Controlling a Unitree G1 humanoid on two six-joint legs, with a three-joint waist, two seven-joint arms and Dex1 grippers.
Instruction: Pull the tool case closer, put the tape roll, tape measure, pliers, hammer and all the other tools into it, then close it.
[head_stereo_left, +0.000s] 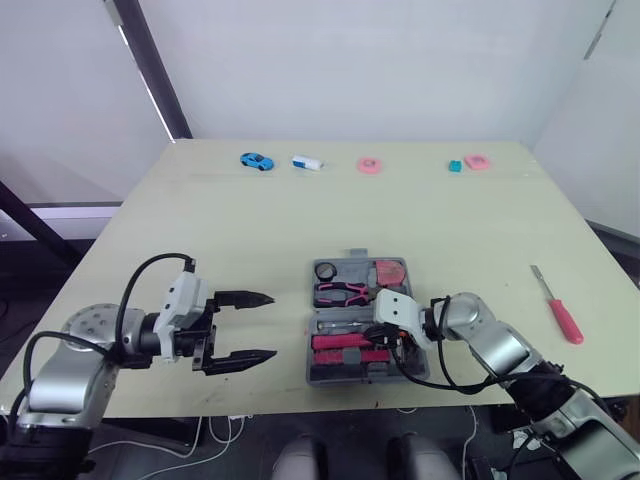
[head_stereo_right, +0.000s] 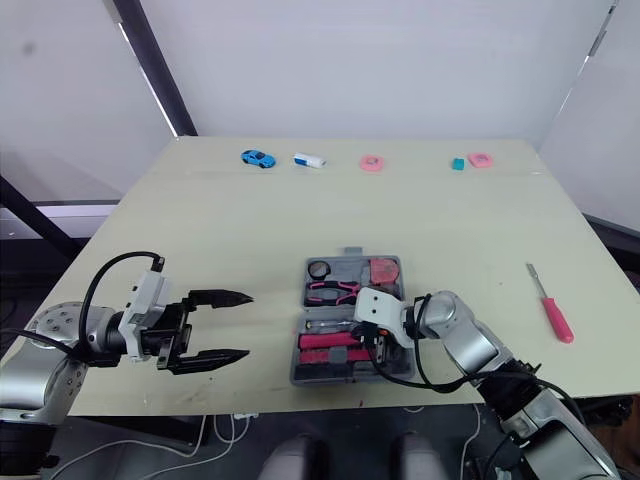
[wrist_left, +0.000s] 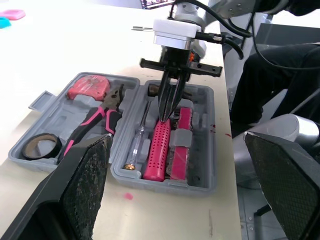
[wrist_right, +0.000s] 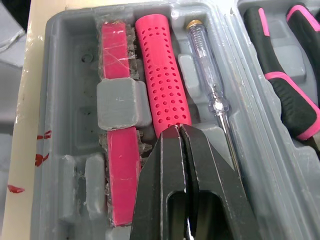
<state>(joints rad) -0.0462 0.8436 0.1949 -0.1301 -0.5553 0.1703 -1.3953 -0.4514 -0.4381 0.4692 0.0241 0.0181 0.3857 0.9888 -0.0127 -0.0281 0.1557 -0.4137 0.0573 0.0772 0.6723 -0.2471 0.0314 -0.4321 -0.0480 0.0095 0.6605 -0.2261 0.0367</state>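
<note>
- Grey moulded plastic for the tool case, lying open and flat directly under the right claw and off to the right of the left claw; judged already pulled close.
- Right claw: fingers pressed together with nothing between them, tips down on the near end of the hammer grip; looks more like seating than gripping.
- Left claw: spread wide and empty, hovering above the table, well apart from the case.
- Already nested: black tape roll and pink tape measure in the half farther from the right claw; pliers between those two and the claw; tester screwdriver just beside the claw's tips, alongside the hammer.
- Left to do, at a guess: fetch the loose screwdriver lying on the table well to the right of the right claw; then fold the case shut.
- Textures: hammer grip round, pink, rubbery-looking, dotted with rows of small holes; tester handle clear and slim with a brass cap; pliers handles black with pink stripes, smooth and curved; flat pink bar on the hammer's other side, clipped under a square grey block.
- Tape roll a thin dark ring; tape measure a rounded pink body; case recesses shaped to each tool, matte and a little scuffed.
</note>
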